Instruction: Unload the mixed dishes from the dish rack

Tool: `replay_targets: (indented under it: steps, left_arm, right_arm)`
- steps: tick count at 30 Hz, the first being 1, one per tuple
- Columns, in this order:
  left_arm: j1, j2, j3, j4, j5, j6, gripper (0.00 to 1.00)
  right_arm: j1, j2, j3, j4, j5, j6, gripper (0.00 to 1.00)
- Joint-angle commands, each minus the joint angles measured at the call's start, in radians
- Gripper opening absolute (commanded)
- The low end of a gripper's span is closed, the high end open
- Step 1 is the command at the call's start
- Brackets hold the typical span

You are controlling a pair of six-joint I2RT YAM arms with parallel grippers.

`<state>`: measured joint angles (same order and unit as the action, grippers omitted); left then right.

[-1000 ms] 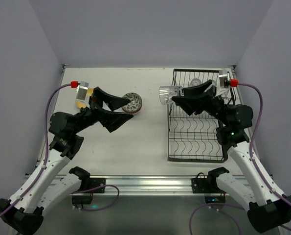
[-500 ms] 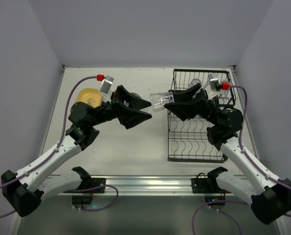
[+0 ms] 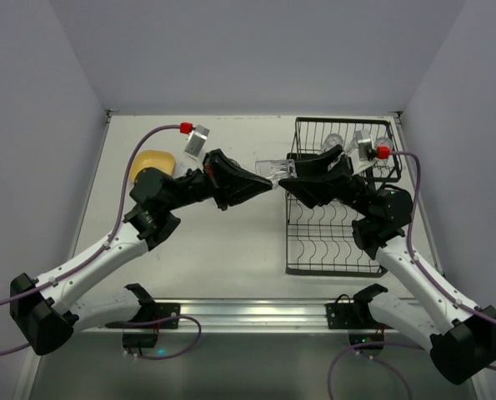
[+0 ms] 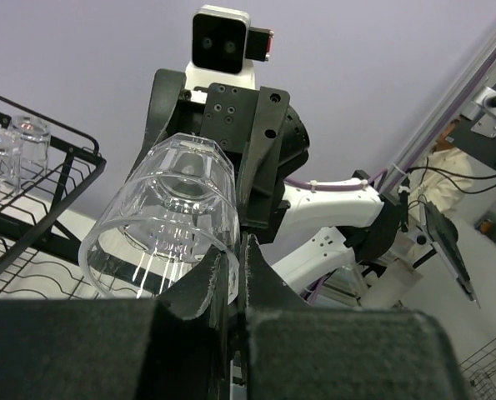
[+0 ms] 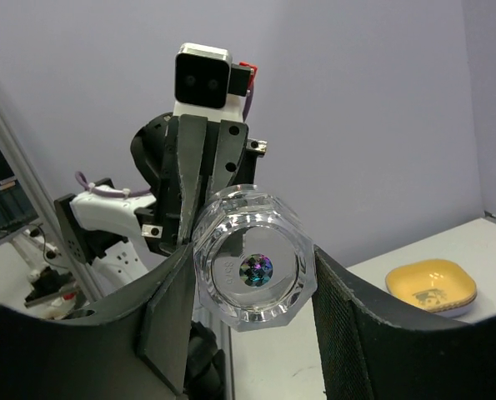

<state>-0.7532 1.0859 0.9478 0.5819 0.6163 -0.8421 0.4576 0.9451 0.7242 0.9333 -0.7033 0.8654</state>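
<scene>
Inventory as I read it from my station, largest item first.

1. Table [image 3: 231, 250]: white surface carrying everything listed below.

2. Dish rack [image 3: 339, 242]: black wire, two tiers, standing along the table's right edge and reaching almost to the far right corner. Contents: I see two spare glasses [image 4: 14, 146] on the raised shelf at the far end. More may be hidden behind the right arm, so I cannot give a full count.

3. Left gripper [image 3: 268, 185]: reaching in from the left over the middle of the table. Its jaws are pinched together on the rim wall of the held glass, one finger inside the mouth and one outside.

4. Right gripper [image 3: 288, 177]: reaching out from above the rack's left side. Its jaws are clamped across the base end of the same glass, one finger on each side.

5. Yellow plate [image 3: 152, 161]: rounded-square, lying flat near the table's far left corner and partly covered by the left arm. Contents: a dark mark on its floor that I cannot identify.

6. Clear glass [image 5: 254, 271]: lying on its side in the air between the two grippers, just off the rack's left edge. The mouth faces the left gripper and the faceted base faces the right. It holds nothing but the left finger.
</scene>
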Motion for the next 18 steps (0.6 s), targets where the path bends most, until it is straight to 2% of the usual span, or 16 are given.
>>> replay_targets:
  steps: [1,2,3,4,5,6,7,8,9,10,11,12,13,14,15,18]
  left_arm:
    - [-0.008,0.006,0.049,-0.005,-0.021,0.055,0.0]
    - [-0.008,-0.004,0.054,-0.037,-0.035,0.072,0.0]
    - [-0.008,-0.01,0.062,-0.078,-0.056,0.125,0.0]
    - [-0.008,-0.02,0.081,-0.185,-0.108,0.161,0.0]
    - [-0.008,-0.038,0.107,-0.25,-0.139,0.237,0.0]
    - [-0.008,-0.046,0.123,-0.317,-0.177,0.277,0.0]
    - [-0.008,-0.05,0.141,-0.468,-0.266,0.314,0.0]
    - [-0.008,-0.049,0.158,-0.549,-0.309,0.352,0.0]
    - [-0.008,-0.044,0.201,-0.639,-0.404,0.418,0.0]
    - [-0.008,-0.017,0.225,-0.798,-0.459,0.446,0.0]
    - [-0.008,0.008,0.25,-0.883,-0.507,0.468,0.0]
    - [-0.008,0.031,0.296,-0.952,-0.548,0.509,0.0]
    - [-0.008,0.078,0.313,-1.073,-0.591,0.529,0.0]
    - [-0.008,0.109,0.328,-1.127,-0.599,0.547,0.0]
    - [-0.009,0.141,0.363,-1.234,-0.657,0.575,0.0]
    - [-0.009,0.308,0.442,-1.394,-0.762,0.603,0.0]
  right_arm:
    - [0.01,-0.034,-0.006,0.012,0.014,-0.058,0.0]
    - [0.009,-0.043,-0.009,0.0,0.018,-0.072,0.1]
    - [0.009,-0.054,-0.012,-0.031,0.027,-0.086,0.28]
    - [0.007,-0.084,-0.017,-0.056,0.042,-0.126,0.75]
    - [0.007,-0.123,-0.011,-0.173,0.092,-0.156,0.99]
    - [0.007,-0.123,0.006,-0.277,0.134,-0.192,0.99]
    - [0.007,-0.162,0.053,-0.377,0.184,-0.269,0.99]
    - [0.007,-0.183,0.078,-0.594,0.25,-0.301,0.99]
    - [0.007,-0.202,0.102,-0.696,0.407,-0.322,0.99]
    - [0.007,-0.238,0.142,-0.781,0.482,-0.36,0.99]
    - [0.007,-0.255,0.162,-0.923,0.545,-0.383,0.99]
    - [0.007,-0.273,0.178,-0.992,0.635,-0.405,0.99]
    - [0.007,-0.31,0.199,-1.037,0.668,-0.448,0.99]
    - [0.007,-0.328,0.208,-1.124,0.692,-0.475,0.99]
    - [0.007,-0.347,0.218,-1.165,0.735,-0.529,0.99]
    - [0.007,-0.439,0.213,-1.248,0.882,-0.552,0.99]
